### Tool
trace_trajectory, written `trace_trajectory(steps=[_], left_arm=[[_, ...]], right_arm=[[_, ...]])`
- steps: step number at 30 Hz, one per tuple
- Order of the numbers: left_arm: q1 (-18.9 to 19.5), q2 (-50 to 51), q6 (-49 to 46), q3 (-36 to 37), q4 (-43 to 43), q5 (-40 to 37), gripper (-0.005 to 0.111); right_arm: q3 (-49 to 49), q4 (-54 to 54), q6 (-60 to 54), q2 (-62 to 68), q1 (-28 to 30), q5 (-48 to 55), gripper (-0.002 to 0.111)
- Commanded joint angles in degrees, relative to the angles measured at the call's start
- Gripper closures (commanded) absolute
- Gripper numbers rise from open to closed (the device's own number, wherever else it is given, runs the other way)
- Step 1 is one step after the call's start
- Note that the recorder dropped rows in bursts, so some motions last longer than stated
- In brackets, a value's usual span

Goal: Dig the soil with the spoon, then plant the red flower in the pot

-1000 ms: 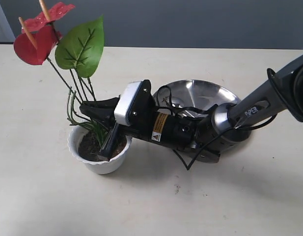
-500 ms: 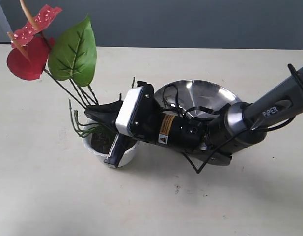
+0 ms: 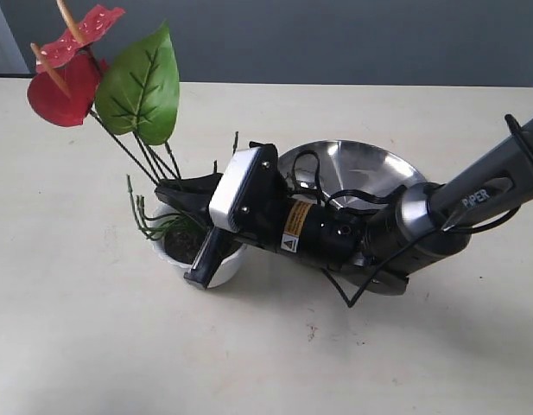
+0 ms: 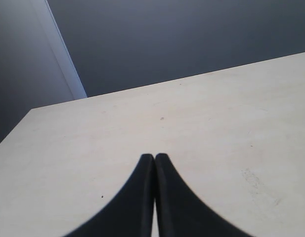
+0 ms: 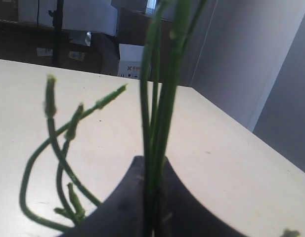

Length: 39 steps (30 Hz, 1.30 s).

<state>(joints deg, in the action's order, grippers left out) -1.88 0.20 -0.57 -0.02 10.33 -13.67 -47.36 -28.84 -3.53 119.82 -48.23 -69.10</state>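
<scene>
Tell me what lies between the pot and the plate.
In the exterior view, the right arm's wrist and white camera span the gap from pot to plate.

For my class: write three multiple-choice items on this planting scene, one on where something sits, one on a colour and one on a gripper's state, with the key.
1. In the exterior view, where is the steel plate relative to the pot?
A. To its left
B. To its right
C. Under it

2. What colour is the pot?
A. White
B. Black
C. Blue

3. What state is the right gripper in?
A. Open, holding nothing
B. Shut on the red flower's stems
C. Shut on the pot's rim

Key:
1 B: the steel plate lies to the right of the pot.
2 A: the pot's wavy rim and wall are white.
3 B: the right wrist view shows green stems pinched between the closed fingers.
</scene>
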Motion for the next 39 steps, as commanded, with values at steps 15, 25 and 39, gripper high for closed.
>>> trace_trajectory(steps=[15,25,39], left_arm=[[-0.1,-0.2,0.1,0.0,-0.1,0.0,0.106],[-0.1,-0.2,0.1,0.0,-0.1,0.0,0.106],[-0.1,-0.2,0.1,0.0,-0.1,0.0,0.106]], right_arm=[[0.3,0.9,6.2,-0.1,0.2,-0.9,0.109],[0.3,1.5,8.3,-0.1,0.2,-0.9,0.109],[0.3,1.1,8.3,-0.1,0.2,-0.9,0.109]])
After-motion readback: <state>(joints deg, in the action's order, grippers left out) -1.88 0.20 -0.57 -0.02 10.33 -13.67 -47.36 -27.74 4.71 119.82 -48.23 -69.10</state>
